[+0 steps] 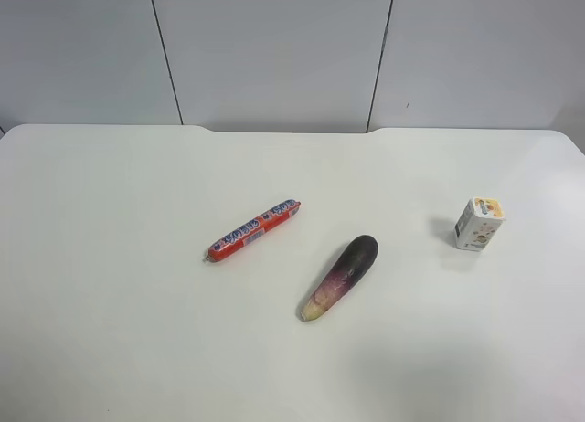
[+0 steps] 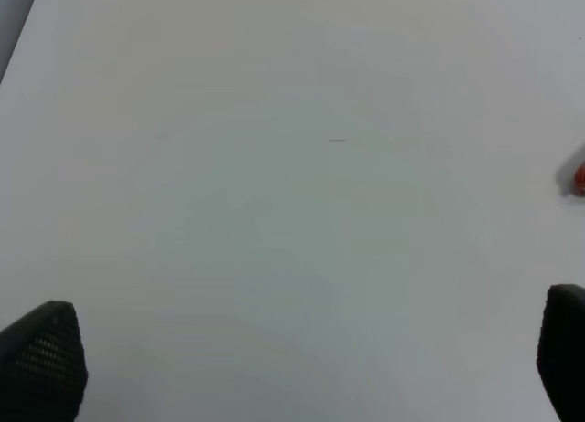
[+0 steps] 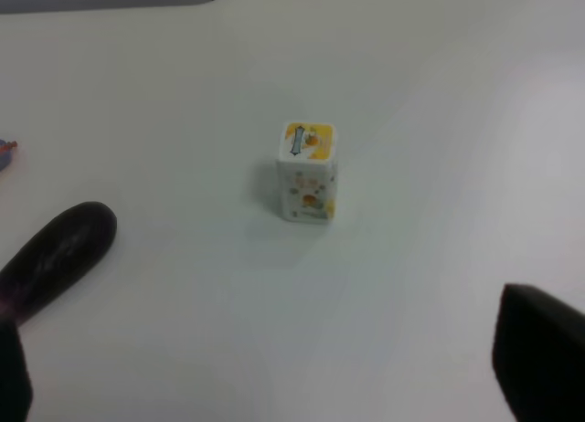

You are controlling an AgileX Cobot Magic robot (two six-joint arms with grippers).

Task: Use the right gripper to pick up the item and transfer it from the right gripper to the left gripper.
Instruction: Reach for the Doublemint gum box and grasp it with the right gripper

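Observation:
The item, a small white carton (image 1: 479, 224) with a fruit picture, stands upright on the white table (image 1: 110, 303) at the exterior high view's right. No arm shows in that view. In the right wrist view the carton (image 3: 308, 171) stands ahead of my right gripper (image 3: 274, 376), well apart from it. The black fingertips (image 3: 539, 349) sit at the frame's two sides, wide open and empty. My left gripper (image 2: 302, 367) is also open and empty over bare table, with one fingertip (image 2: 41, 358) at each lower corner.
A purple eggplant (image 1: 340, 277) lies near the middle, also in the right wrist view (image 3: 55, 258). A red sausage stick (image 1: 253, 230) lies to its left; its end shows in the left wrist view (image 2: 578, 178). A grey wall (image 1: 274, 47) stands behind the table.

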